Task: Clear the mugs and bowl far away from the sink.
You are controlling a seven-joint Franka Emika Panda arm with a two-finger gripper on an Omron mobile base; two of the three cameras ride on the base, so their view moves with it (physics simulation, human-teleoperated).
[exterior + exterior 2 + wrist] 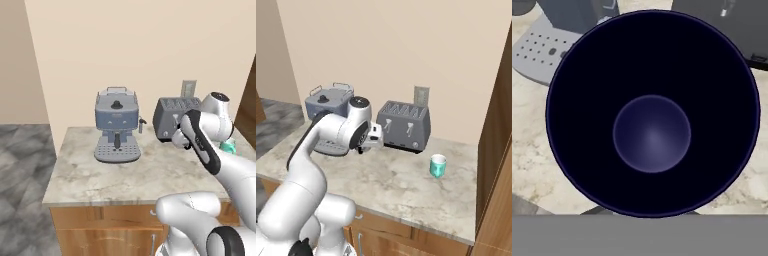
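A dark navy mug (652, 115) looms close in the hand view, seen end-on as a wide round rim around a smaller paler disc. My gripper (362, 147) hangs above the marble counter (391, 185), between the coffee machine and the toaster, shut on this mug; its fingertips are hidden. From the left base view the hand (178, 139) sits in front of the toaster. The teal mug (438, 166) stands upright on the counter to the right, apart from the gripper, and peeks out behind my arm (229, 146). The bowl and the sink are out of view.
A grey coffee machine (116, 125) (331, 102) stands at the back left of the counter and a grey toaster (172, 117) (404, 125) beside it. A tall wooden cabinet side (496, 150) bounds the counter on the right. The counter's front edge (100, 200) runs near the base.
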